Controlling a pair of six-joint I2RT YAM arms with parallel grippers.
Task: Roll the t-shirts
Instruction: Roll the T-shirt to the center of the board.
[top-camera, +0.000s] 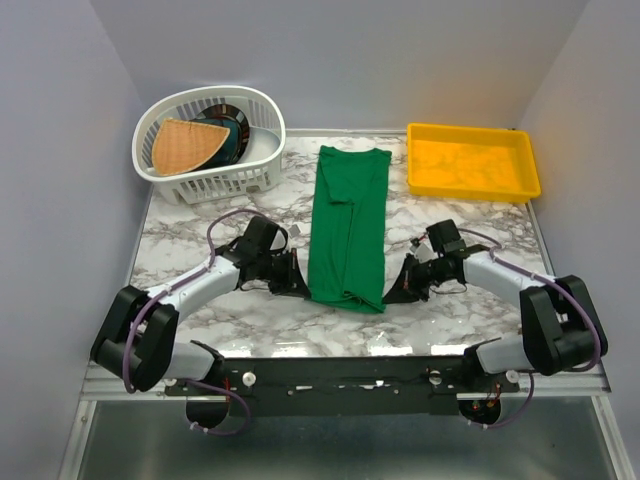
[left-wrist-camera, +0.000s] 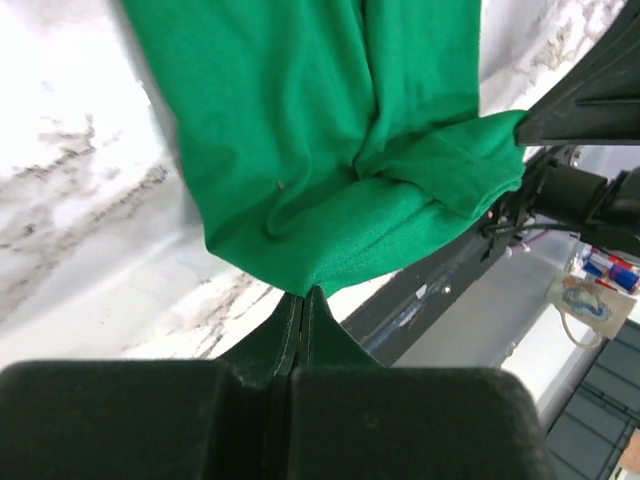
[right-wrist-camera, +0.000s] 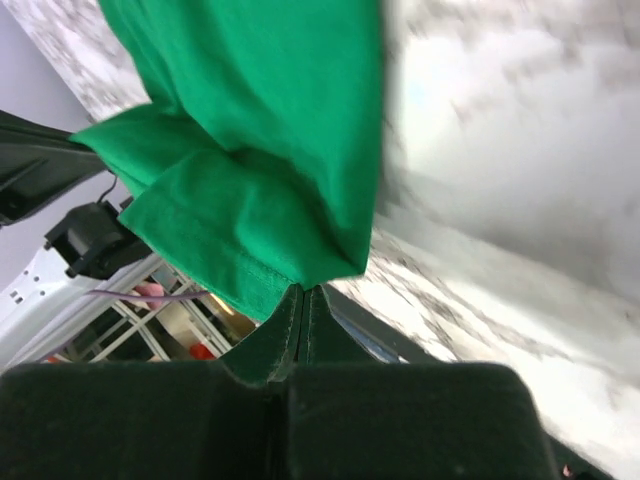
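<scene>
An emerald-green t-shirt (top-camera: 348, 225) lies folded into a long narrow strip down the middle of the marble table, neck end far, hem end near. My left gripper (top-camera: 302, 286) is at the strip's near left corner, and my right gripper (top-camera: 393, 291) is at its near right corner. In the left wrist view the jaws (left-wrist-camera: 303, 293) are pressed together with the t-shirt (left-wrist-camera: 320, 130) edge pinched at their tips. In the right wrist view the right gripper (right-wrist-camera: 303, 289) is likewise shut on the t-shirt (right-wrist-camera: 260, 130) hem, and the cloth draws to a point there.
A white laundry basket (top-camera: 262, 170) at the back left holds a woven orange mat and a dark dish. A yellow tray (top-camera: 472, 192) stands at the back right. The table's front edge and a black rail run just on the near side of both grippers.
</scene>
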